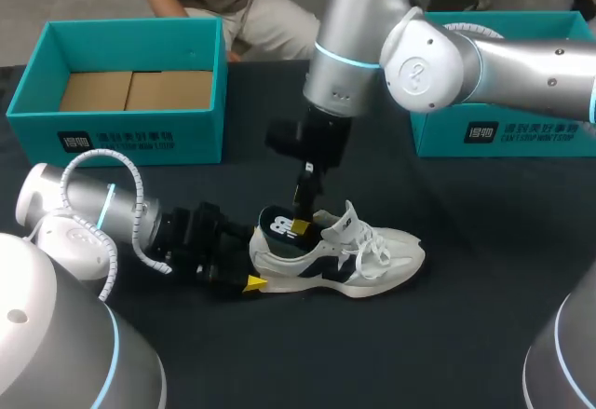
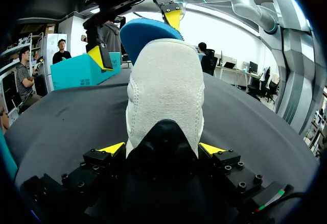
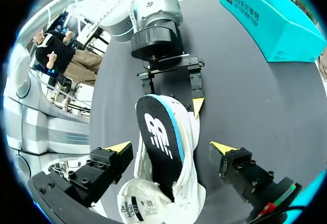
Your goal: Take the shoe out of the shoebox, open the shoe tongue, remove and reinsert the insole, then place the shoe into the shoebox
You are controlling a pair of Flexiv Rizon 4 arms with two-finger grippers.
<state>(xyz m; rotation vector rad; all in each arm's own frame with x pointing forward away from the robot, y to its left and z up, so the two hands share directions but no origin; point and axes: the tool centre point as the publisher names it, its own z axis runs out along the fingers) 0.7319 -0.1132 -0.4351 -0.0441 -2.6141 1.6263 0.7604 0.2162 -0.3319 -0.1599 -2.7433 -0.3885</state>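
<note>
A white and navy shoe (image 1: 372,260) lies on its sole mid-table, toe pointing right. From the left, my left gripper (image 1: 253,260) clasps the heel (image 2: 166,91), a yellow tip pressed against each side (image 2: 162,148). A black insole (image 1: 277,224) with a blue edge and white logo sticks up out of the shoe's opening (image 3: 158,137). My right gripper (image 1: 304,202) hangs straight above that opening with its fingers spread wide (image 3: 171,147). The insole stands between them, and one fingertip (image 2: 173,17) sits right beside its blue edge (image 2: 145,30). The white tongue (image 3: 138,203) stands upright.
A teal shoebox (image 1: 121,134) with cardboard inside stands at the back left. A second teal box (image 1: 503,134) is at the back right, partly behind my right arm. Black cloth covers the table around the shoe.
</note>
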